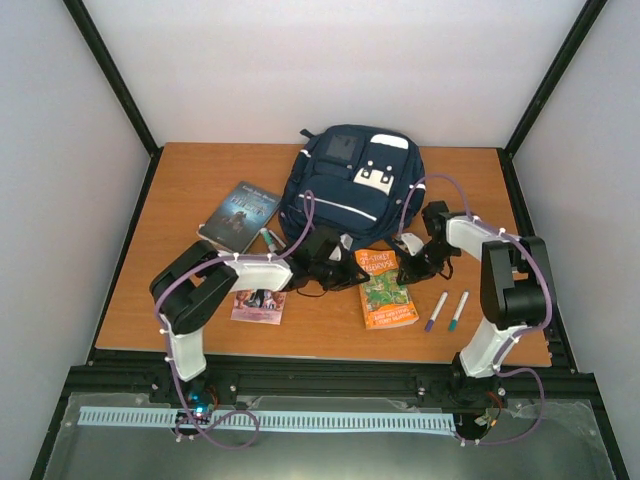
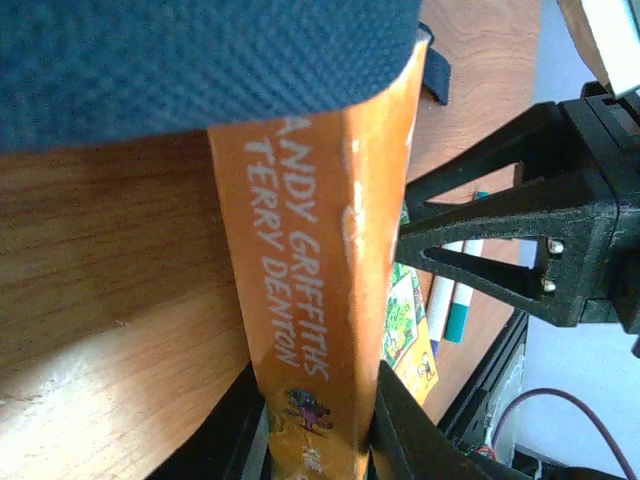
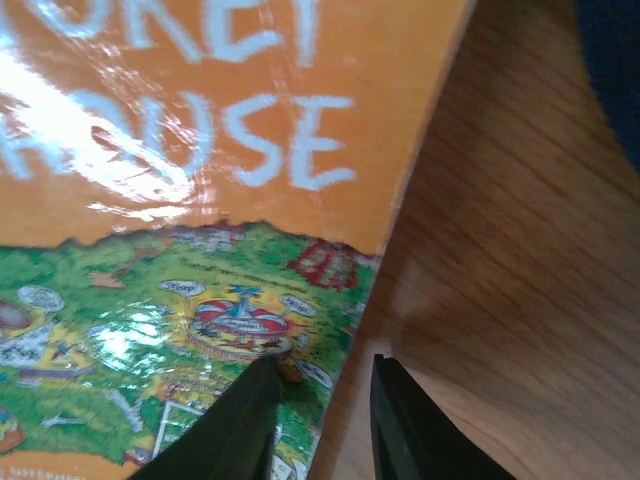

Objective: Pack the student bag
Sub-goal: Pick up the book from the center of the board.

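The student bag, navy with white stripes, lies at the back middle of the table; its fabric also fills the top of the left wrist view. An orange book lies just in front of it. My left gripper is shut on the book's orange spine, one finger on each side. My right gripper is at the book's right edge, its jaws a narrow gap apart. One finger rests over the cover, the other over bare wood.
A dark blue book with a marker beside it lies left of the bag. A small pink booklet sits under the left arm. Two markers lie right of the orange book, near the table's front edge.
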Robot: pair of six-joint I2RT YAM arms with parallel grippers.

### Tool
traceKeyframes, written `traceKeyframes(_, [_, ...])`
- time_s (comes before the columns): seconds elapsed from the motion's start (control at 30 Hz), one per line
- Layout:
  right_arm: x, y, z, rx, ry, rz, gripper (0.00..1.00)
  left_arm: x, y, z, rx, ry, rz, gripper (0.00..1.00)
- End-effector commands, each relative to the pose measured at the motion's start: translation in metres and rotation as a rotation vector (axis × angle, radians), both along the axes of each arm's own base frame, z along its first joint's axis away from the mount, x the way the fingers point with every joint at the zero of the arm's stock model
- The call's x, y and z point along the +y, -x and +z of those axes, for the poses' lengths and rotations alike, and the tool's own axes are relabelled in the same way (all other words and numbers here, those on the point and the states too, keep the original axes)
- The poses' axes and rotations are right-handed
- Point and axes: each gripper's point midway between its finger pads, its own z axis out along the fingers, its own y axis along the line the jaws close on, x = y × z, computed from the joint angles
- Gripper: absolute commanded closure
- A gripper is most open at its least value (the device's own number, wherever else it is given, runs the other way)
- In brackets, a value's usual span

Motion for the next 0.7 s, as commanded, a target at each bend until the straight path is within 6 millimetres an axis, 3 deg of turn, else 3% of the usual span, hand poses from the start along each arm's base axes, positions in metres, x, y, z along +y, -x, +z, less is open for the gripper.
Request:
traceKeyframes(0.0, [-0.03,-0.003,-0.014,-0.065,0.18,0.014,0.71,-0.019,0.009,0.062,-0.13,0.176,-0.077,0.99])
traceKeyframes(0.17, [-0.029,-0.009,0.025,-0.165,0.155,0.015,0.56,-0.004,0.024,0.075,-0.174,0.137,-0.138,0.99])
traceKeyframes(0.33, [-0.021,-0.019,0.082,-0.337,0.088,0.032,0.49,0.012,0.045,0.089,-0.198,0.066,-0.245,0.99])
traceKeyframes(0.5, [-0.008,-0.025,0.148,-0.547,-0.013,0.021,0.36,0.048,0.05,0.133,-0.386,-0.026,-0.244,0.99])
traceKeyframes(0.67, [0.026,-0.007,0.202,-0.674,-0.25,0.113,0.23,0.081,0.044,0.177,-0.556,-0.073,-0.2,0.99])
